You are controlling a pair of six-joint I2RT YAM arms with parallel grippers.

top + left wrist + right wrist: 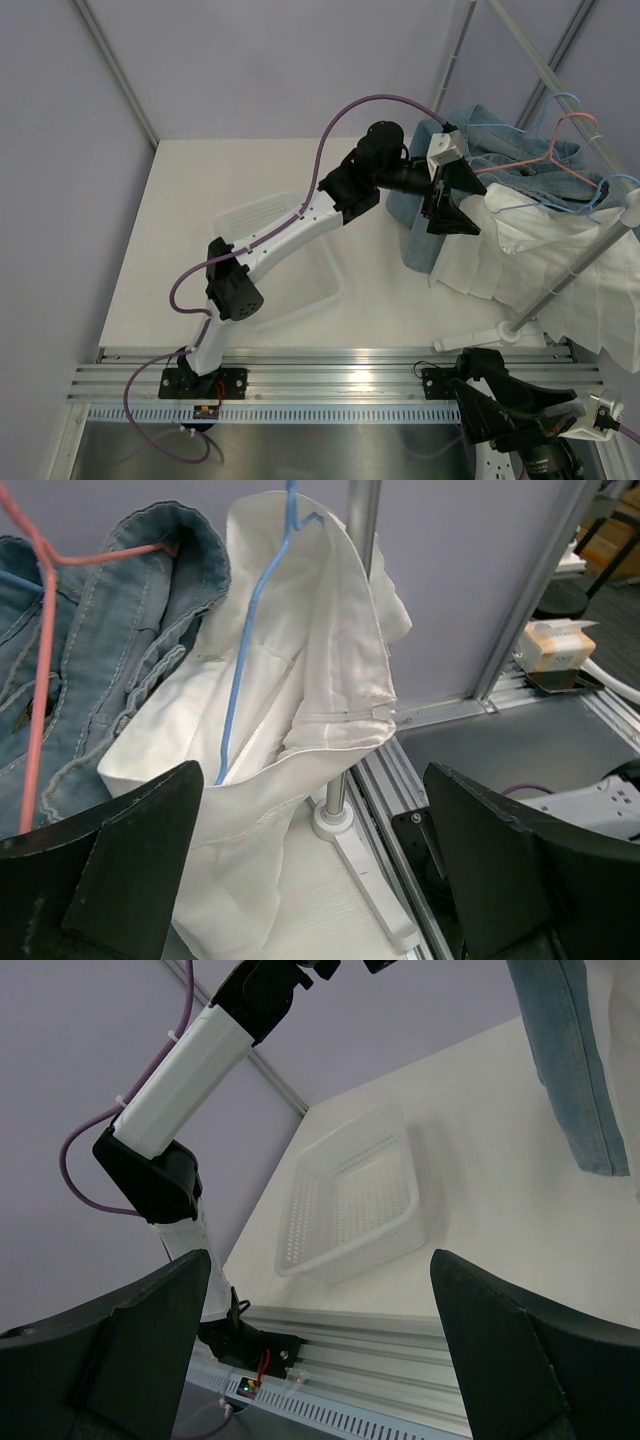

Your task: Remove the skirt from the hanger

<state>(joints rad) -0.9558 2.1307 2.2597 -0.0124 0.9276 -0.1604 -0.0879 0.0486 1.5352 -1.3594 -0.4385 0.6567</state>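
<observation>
Left pincer (460, 198) spread wide near white skirt (520, 250) edge

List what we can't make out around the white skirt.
- Left wrist: blue wire hanger hook cut off by top edge; lower end buried in white fabric skirt folds.
- Top external: how skirt grips hanger, hidden by bunched cloth.
- Top external: clear perforated plastic basket, partly behind left arm.

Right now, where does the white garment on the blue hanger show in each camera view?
Top external: white garment, right side, draped by the rack pole.
Left wrist: centre, on the blue hanger.
Right wrist: not clearly; perhaps a pale sliver at the right edge.
Shared landmark: denim garment, in all three.
</observation>
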